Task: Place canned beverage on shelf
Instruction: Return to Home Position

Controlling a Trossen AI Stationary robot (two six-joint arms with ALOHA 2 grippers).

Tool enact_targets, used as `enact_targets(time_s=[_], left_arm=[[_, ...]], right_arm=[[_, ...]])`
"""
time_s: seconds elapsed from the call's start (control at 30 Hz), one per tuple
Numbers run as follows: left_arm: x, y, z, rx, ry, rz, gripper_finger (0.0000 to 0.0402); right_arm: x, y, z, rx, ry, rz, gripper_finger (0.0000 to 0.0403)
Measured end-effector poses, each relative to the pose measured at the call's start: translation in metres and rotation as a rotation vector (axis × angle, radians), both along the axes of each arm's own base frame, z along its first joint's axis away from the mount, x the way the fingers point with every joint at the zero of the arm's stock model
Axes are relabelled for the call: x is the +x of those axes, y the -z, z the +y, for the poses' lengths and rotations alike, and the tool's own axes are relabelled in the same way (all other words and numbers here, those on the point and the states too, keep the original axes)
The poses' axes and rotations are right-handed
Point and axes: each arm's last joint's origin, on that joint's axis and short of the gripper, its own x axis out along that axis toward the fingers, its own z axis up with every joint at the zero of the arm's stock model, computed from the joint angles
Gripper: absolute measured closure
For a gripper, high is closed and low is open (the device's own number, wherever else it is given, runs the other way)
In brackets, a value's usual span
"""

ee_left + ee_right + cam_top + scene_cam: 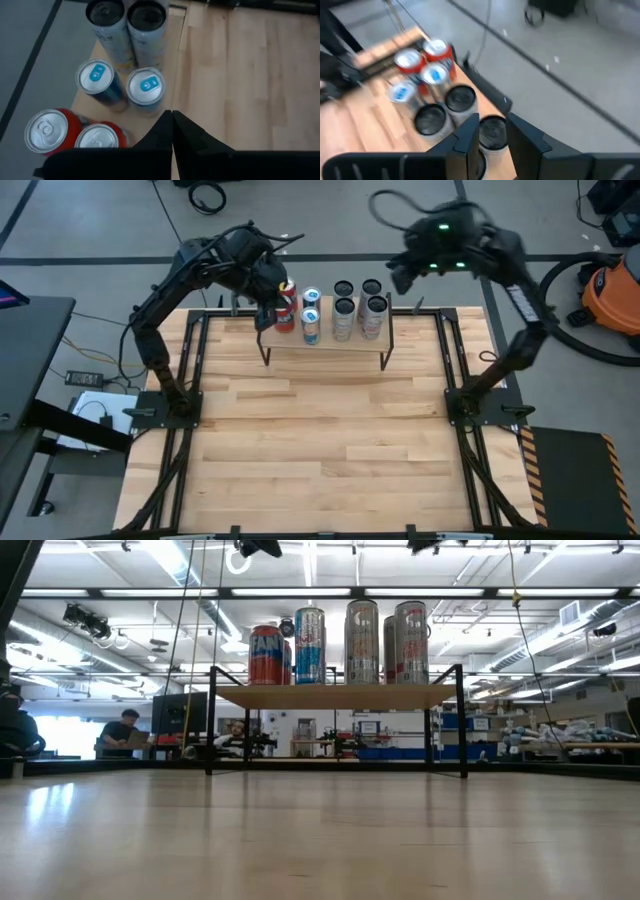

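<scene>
The shelf (345, 346), a light wooden board on thin black legs, stands at the table's far middle. Several cans stand upright on it: red ones (286, 305) at its left end, blue ones (310, 312) beside them, silver dark-topped ones (358, 308) to the right. My left gripper (265, 318) hovers shut above the shelf's left near corner, with the red cans (47, 131) and blue cans (145, 86) below it. My right gripper (398, 278) hangs partly shut above the shelf's far right end, over the silver cans (461, 99), with nothing between its fingers.
Black frame rails (195, 380) run along the table's left and right sides, where the arm bases (480, 405) are mounted. The wooden table (320, 450) stretches bare in front of the shelf. People sit in the room behind (122, 730).
</scene>
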Motion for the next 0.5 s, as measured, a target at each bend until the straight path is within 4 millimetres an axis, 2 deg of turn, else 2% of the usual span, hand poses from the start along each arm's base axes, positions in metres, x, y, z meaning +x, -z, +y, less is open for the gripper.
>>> enact_targets(time_s=[0.23, 0.37, 0.5], left_arm=[[-0.028, -0.021, -0.017, 0.012, -0.01, -0.062, 0.0393], [-0.045, -0.032, -0.026, 0.014, -0.024, -0.093, 0.0393], [-0.066, -0.041, -0.038, 0.022, -0.024, -0.108, 0.0393]], right_arm=[[-0.035, -0.029, 0.042, -0.098, -0.139, -0.145, 0.0299], [-0.046, -0.035, 0.056, -0.134, -0.191, -0.166, 0.0299], [-0.05, -0.032, 0.063, -0.17, -0.257, -0.154, 0.0299]])
